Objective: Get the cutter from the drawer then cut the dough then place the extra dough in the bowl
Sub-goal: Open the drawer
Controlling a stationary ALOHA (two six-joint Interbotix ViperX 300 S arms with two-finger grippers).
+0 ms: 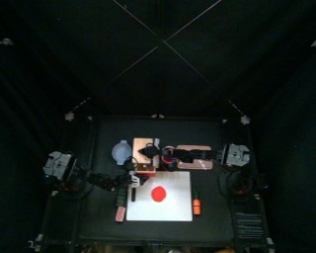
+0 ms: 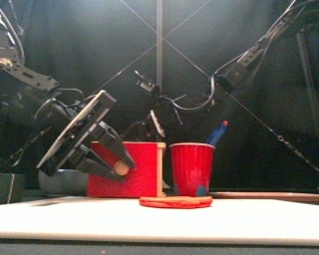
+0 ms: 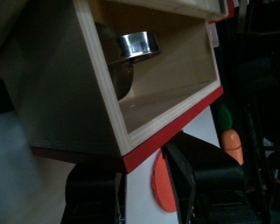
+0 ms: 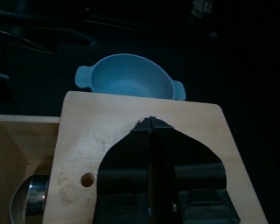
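Cutter (image 3: pixel 137 44) of round metal lies inside the open drawer (image 3: pixel 166 87) of the wooden box (image 4: pixel 108 131), at the end away from the red front. Left gripper (image 3: pixel 143 168) has its jaws apart, at the round knob on that red front. Right gripper (image 4: pixel 152 131) sits over the box's top panel, its jaws drawn together to a point. On the white cutting board (image 1: pixel 141 210) the red dough (image 1: pixel 160 191) lies as a flat disc. The box stands at 12 o'clock from the dough, the blue-grey bowl (image 1: pixel 121 151) at 11 o'clock and a toy carrot (image 1: pixel 197 206) at 4 o'clock.
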